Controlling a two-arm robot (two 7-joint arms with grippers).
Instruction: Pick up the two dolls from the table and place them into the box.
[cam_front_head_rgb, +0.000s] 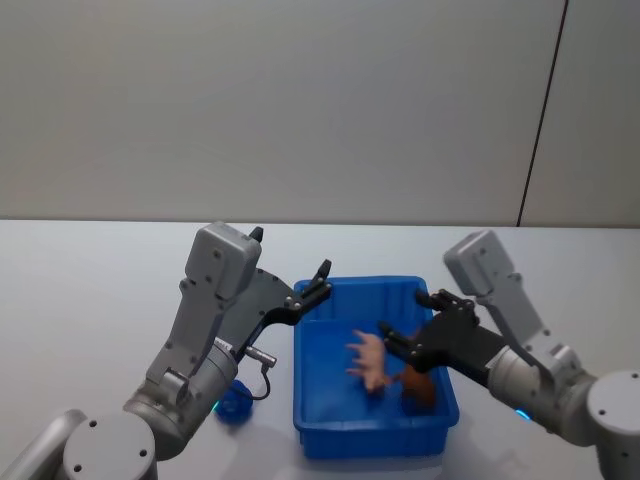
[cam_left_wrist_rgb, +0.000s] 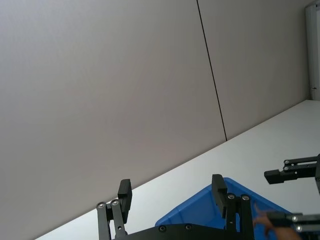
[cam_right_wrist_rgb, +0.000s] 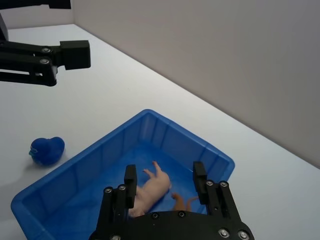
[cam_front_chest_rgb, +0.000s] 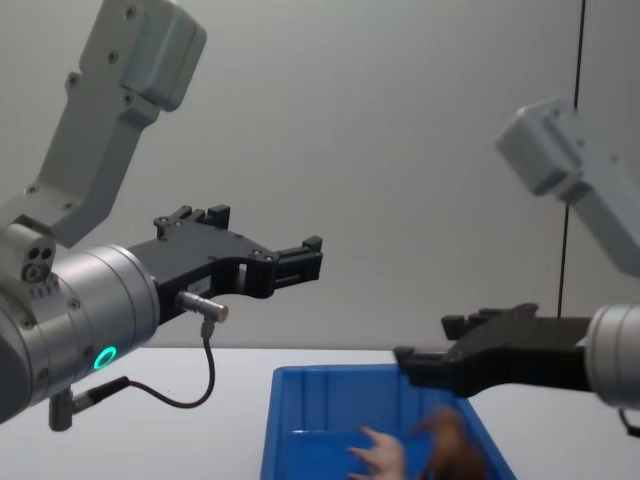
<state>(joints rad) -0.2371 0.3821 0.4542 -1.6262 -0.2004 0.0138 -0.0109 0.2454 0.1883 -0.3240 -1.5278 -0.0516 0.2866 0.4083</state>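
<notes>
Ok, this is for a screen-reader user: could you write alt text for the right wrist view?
A pink doll and a reddish-brown doll lie inside a blue box on a white table, with the right gripper open above them. The open left gripper hangs near the box; a small blue toy sits on the table nearby.

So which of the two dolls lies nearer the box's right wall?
The reddish-brown doll; the pink doll, limbs outstretched, lies nearer the middle of the box.
</notes>
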